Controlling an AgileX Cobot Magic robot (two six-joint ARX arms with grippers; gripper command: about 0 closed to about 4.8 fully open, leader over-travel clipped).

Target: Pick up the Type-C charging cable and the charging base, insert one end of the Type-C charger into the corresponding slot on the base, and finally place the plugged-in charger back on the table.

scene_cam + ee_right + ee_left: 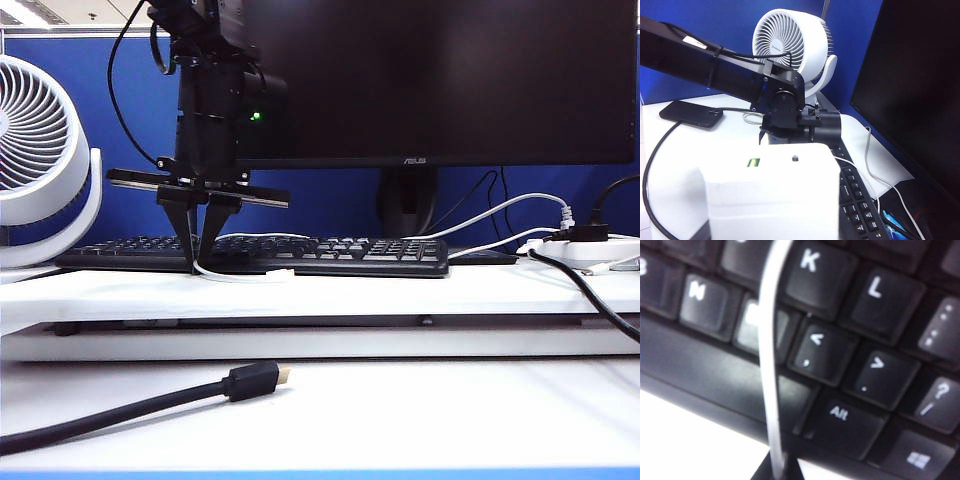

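My left gripper point(203, 262), left of centre, pinches the limp, light Type-C charging cable point(769, 365) mid-run; my right gripper point(771, 200), lower centre, carries the rigid charging base point(771, 200).

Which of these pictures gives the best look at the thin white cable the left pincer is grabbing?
The exterior view: the Type-C charging cable lies along the keyboard, pinched by the left pincer. The left wrist view shows a blurred close-up strand; in the right wrist view, I cannot tell it apart.
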